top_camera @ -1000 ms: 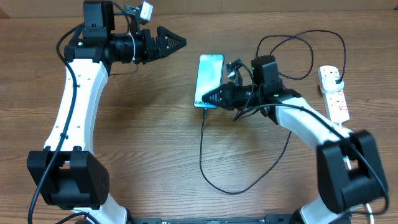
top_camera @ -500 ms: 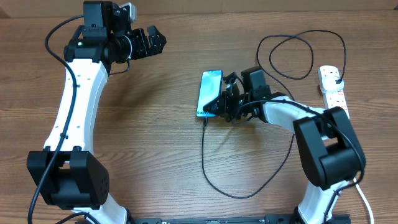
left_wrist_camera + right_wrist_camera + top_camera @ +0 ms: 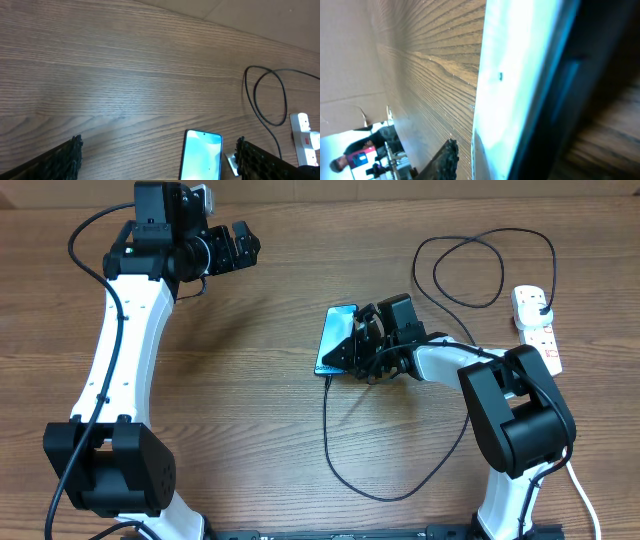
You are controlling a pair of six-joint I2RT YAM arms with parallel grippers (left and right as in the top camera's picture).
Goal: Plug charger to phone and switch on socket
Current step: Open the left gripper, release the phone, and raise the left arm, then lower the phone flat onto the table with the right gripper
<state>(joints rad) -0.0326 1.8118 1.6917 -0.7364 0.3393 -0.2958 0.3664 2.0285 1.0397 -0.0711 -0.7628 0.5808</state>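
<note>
Right tool point(image 3: 338, 358) at phone point(image 3: 336, 330) edge — left tool point(image 3: 244, 247) spread wide.

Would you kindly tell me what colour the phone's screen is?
Light blue, fading paler; the left wrist view shows the phone best.

Phone point(image 3: 201, 156) on wooden table point(image 3: 100, 75), black charger point(image 3: 285, 97) loop near it, white socket point(image 3: 303, 144) at right edge

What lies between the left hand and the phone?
Nothing: the overhead view shows only bare wooden table between the left hand and the phone.
</note>
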